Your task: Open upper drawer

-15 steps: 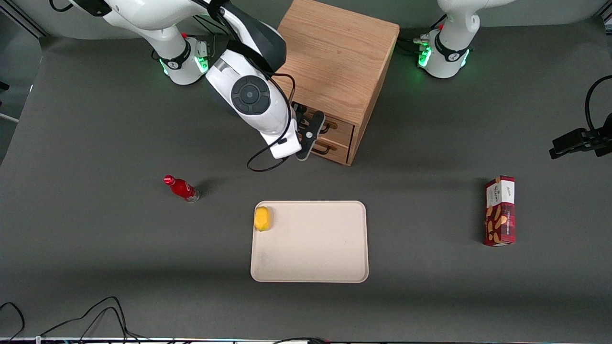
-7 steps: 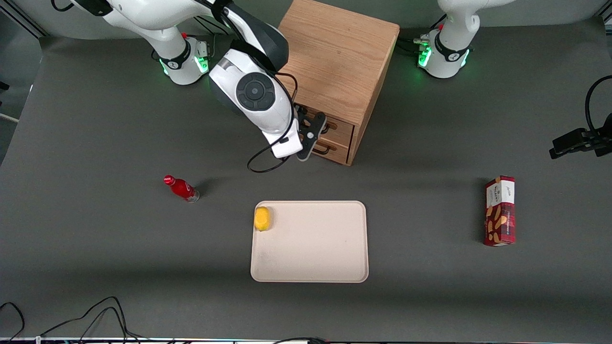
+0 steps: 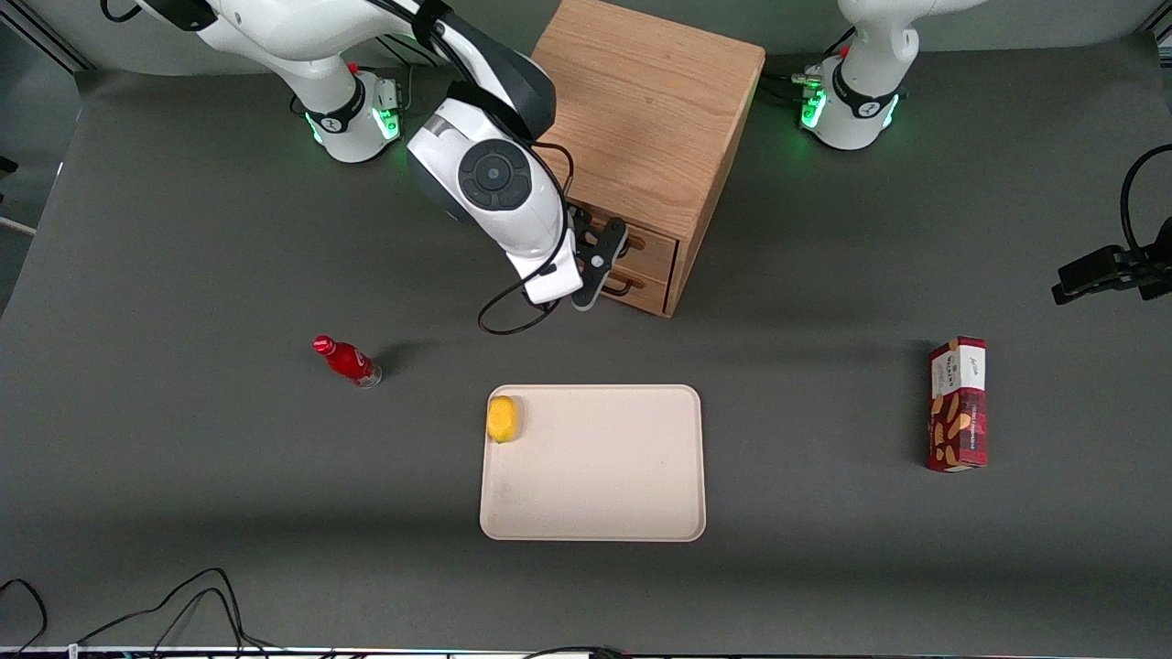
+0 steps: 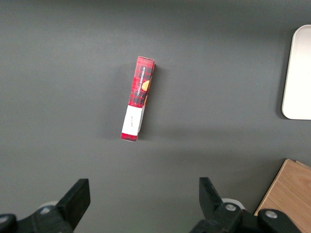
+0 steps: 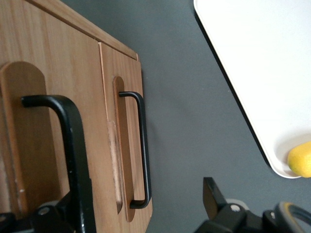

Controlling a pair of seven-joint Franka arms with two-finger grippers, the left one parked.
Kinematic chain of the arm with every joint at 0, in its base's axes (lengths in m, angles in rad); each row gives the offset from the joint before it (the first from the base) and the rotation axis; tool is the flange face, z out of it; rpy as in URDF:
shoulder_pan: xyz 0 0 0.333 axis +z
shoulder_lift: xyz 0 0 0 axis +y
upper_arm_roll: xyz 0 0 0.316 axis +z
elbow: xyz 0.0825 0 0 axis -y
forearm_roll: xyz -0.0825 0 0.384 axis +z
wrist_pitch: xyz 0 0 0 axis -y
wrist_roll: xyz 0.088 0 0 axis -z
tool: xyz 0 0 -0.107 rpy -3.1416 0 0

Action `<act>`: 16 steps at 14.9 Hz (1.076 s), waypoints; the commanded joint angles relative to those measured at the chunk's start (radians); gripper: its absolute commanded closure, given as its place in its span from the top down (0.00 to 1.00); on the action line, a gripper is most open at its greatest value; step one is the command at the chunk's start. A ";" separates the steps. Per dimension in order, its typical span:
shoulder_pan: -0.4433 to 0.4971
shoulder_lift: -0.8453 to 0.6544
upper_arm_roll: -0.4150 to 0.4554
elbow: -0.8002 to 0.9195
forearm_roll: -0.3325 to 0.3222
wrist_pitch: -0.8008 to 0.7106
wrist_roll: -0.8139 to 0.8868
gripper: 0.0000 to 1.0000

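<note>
gripper (image 3: 597, 261): right in front of the oak cabinet (image 3: 645, 119), at the height of the upper drawer (image 3: 652, 252)
jaws: released, one finger on each side of the upper handle (image 5: 68, 141), not yet pressing it
upper drawer: in the cabinet's top slot, looks closed
bottom drawer (image 5: 124, 141): just under it, own handle untouched
why so: i think the spread jaws must straddle the bar before they squeeze and pull
worktop (image 3: 183, 476): tray (image 3: 595, 494) with a lemon (image 3: 502, 418), red bottle (image 3: 348, 361), snack box (image 3: 958, 404), all well apart from the cabinet

The arm hides perhaps half the upper drawer (image 3: 650, 249).
</note>
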 commanded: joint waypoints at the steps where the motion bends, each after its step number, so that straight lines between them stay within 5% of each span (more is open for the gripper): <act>1: 0.001 0.010 -0.007 -0.005 -0.052 0.035 0.032 1.00; 16: -0.009 0.019 -0.022 0.013 -0.080 0.046 0.031 1.00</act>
